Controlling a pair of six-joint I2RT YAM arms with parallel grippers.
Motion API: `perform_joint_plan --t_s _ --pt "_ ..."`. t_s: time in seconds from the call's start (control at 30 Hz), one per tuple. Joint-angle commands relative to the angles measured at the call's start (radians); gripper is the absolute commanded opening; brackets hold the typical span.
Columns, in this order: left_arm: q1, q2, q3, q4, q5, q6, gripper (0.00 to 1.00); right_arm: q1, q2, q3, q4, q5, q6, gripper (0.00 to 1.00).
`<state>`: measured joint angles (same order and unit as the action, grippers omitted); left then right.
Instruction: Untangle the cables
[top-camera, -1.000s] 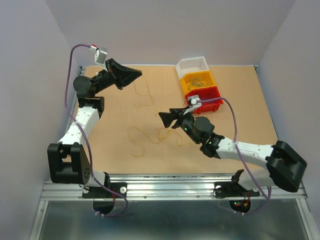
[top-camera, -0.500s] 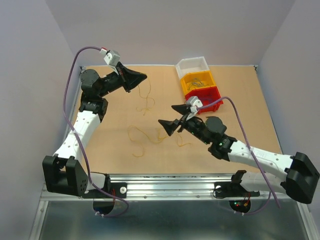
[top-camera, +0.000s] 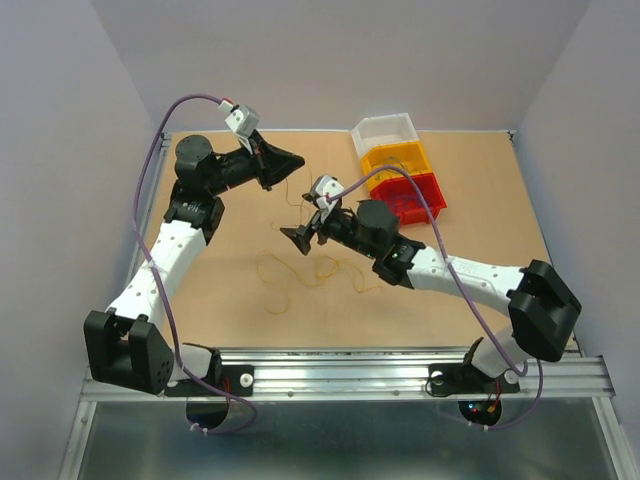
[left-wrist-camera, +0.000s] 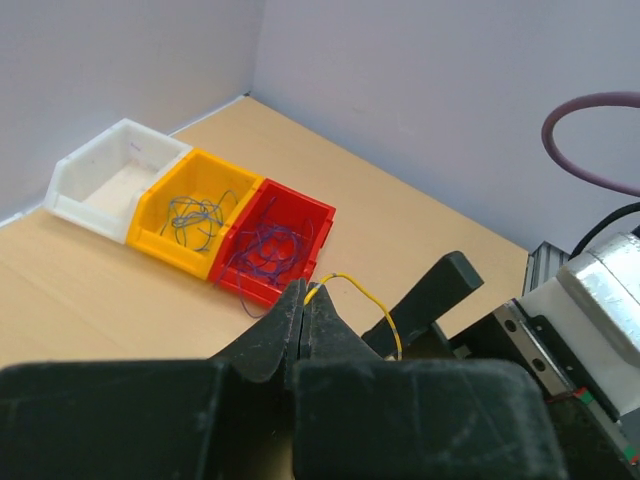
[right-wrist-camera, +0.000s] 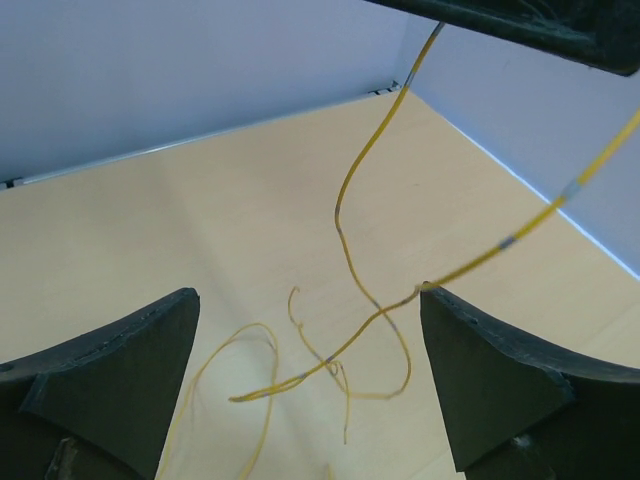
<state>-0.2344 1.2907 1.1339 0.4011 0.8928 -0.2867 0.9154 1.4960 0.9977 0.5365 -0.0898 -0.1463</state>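
My left gripper is shut on a thin yellow cable and holds it up above the back left of the table; in the left wrist view the jaws pinch it partway along. One strand hangs down between my right gripper's open fingers and brushes the tip of the right-hand finger. My right gripper is open and empty, just below and in front of the left one. More yellow cables lie looped on the table below it. Dark blue and purple cables lie in the bins.
Three bins stand in a row at the back right: a white one, a yellow one with dark wires, a red one with purple wires. They also show in the left wrist view. Grey walls enclose the table.
My right arm has swung left from beside the red bin to under the left gripper. My left gripper has moved right and down, still holding the yellow cable off the table.
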Motion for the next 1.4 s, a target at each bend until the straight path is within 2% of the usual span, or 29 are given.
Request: perform_joint_plan --t_s 0.0,0.1,0.13,0.2,0.23,0.33,0.37,0.4,0.6,0.87,1.03,1.27,1.3,1.33,1.37 --pt "-0.011 -0.044 0.047 0.002 -0.009 0.026 0.00 -0.015 0.071 0.111 0.011 0.001 -0.038 0.95" --pt "-0.013 -0.034 0.052 -0.002 -0.002 0.009 0.00 -0.016 0.124 0.150 0.026 0.027 -0.045 0.85" --pt "-0.013 -0.027 0.055 -0.004 0.004 0.006 0.00 -0.015 0.154 0.165 0.034 0.033 -0.047 0.70" --pt "-0.013 -0.018 0.061 -0.013 0.003 0.000 0.00 -0.015 0.176 0.173 0.065 0.044 -0.049 0.48" --pt "-0.013 -0.013 0.064 -0.016 -0.006 0.000 0.00 -0.015 0.188 0.173 0.071 0.041 -0.045 0.32" --pt "-0.011 -0.010 0.070 -0.033 -0.035 0.007 0.00 -0.015 0.188 0.150 0.079 0.025 -0.036 0.21" --pt "-0.008 -0.010 0.073 -0.038 -0.041 0.011 0.00 -0.015 0.182 0.134 0.080 0.019 -0.027 0.05" --pt "-0.005 -0.007 0.076 -0.039 -0.048 0.015 0.00 -0.015 0.172 0.119 0.083 0.016 -0.024 0.01" --pt "0.061 0.074 0.107 -0.039 -0.054 0.001 0.00 -0.015 -0.021 -0.129 0.190 -0.093 -0.003 0.01" --pt "0.072 0.229 0.184 -0.093 -0.066 0.027 0.00 -0.015 -0.256 -0.261 0.224 -0.192 0.007 0.01" --pt "0.047 0.314 0.245 -0.165 -0.034 0.059 0.00 -0.015 -0.307 -0.229 0.244 -0.165 -0.032 0.01" --pt "-0.022 0.361 0.273 -0.245 -0.031 0.121 0.00 -0.018 -0.238 -0.047 0.253 -0.179 -0.012 0.01" --pt "-0.023 0.366 0.273 -0.246 -0.016 0.126 0.05 -0.018 -0.235 -0.028 0.253 -0.179 -0.007 0.00" --pt "-0.025 0.366 0.273 -0.246 -0.015 0.127 0.05 -0.023 -0.230 -0.012 0.253 -0.180 -0.004 0.01" --pt "-0.031 0.371 0.274 -0.252 -0.005 0.132 0.12 -0.024 -0.224 0.019 0.253 -0.188 0.001 0.01"
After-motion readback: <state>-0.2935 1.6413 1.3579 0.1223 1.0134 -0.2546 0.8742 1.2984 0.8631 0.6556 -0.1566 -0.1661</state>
